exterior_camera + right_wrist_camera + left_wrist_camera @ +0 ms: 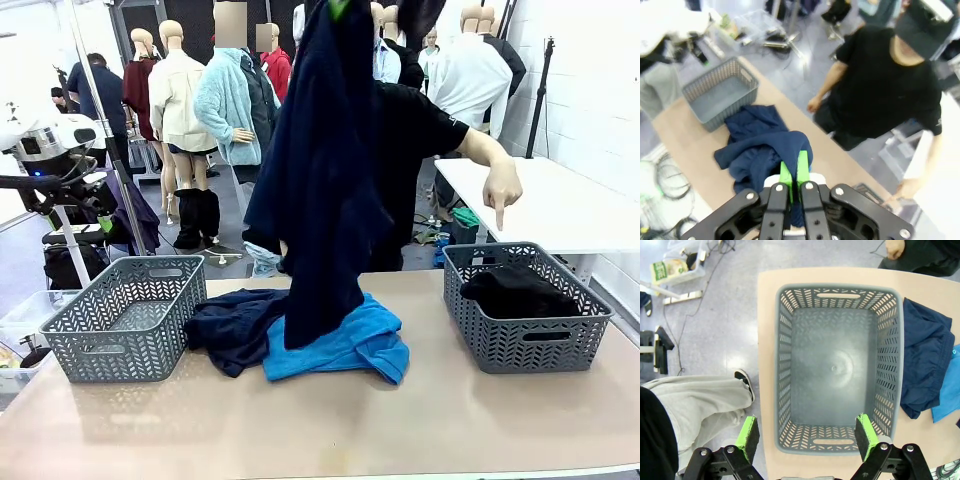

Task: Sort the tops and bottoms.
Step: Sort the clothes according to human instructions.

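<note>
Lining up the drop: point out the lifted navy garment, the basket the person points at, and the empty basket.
Lifted navy garment [320, 200], front view, middle of the hanging cloth.
Pointed-at basket [490, 345], front view, front wall.
Empty basket [835, 367], left wrist view, bare floor.

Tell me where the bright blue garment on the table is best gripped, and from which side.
Probably its bunched right-hand edge, taken from above. The bright blue garment lies flat, with thick folds free there, while the hanging navy garment hides part of it from the front camera and the dark blue garment lies against its left side.
</note>
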`<state>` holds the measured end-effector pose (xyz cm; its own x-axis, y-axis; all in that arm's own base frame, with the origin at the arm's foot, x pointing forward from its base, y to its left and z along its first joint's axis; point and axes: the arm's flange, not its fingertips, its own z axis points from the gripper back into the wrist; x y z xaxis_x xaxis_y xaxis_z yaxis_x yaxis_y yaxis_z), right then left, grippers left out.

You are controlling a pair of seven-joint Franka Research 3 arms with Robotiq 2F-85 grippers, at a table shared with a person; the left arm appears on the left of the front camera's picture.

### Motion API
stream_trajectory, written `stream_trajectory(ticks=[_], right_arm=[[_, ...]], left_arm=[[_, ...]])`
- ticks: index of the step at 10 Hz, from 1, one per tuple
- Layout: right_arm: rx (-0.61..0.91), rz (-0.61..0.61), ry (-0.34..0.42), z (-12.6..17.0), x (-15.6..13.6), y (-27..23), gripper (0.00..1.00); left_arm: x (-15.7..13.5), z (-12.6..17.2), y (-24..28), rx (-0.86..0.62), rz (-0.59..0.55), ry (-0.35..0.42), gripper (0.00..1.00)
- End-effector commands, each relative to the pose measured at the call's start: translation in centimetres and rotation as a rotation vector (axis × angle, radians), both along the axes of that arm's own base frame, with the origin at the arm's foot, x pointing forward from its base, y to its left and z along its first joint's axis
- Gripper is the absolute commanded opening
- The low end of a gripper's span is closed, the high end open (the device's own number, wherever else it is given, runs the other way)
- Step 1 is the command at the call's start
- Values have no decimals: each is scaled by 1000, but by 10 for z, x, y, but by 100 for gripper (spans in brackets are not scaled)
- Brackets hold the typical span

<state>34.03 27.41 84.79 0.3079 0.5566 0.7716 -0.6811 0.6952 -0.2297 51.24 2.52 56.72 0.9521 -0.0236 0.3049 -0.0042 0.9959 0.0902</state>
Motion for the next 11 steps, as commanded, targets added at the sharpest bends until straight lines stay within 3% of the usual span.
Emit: stream_trajectory(ticks=[1, 2, 4, 6, 7, 9, 11], right_arm=[[44, -172, -109, 41, -3, -41, 0], [49, -241, -146, 61, -5, -71, 0], [3, -428, -235, 70, -6, -122, 0], [87, -661, -241, 78, -1, -195, 0], [114, -692, -216, 74, 0, -212, 0], [189, -799, -162, 46, 32, -254, 0], [228, -802, -134, 16, 51, -273, 0]], left_arm=[[1, 1, 1, -15, 8, -6, 100], [1, 1, 1, -15, 8, -6, 100], [1, 1, 1, -15, 8, -6, 100], [1, 1, 1, -15, 8, -6, 100], [1, 1, 1, -15, 8, -6, 100], [1, 1, 1, -15, 8, -6, 100], [1, 1, 1, -15, 8, -6, 100]])
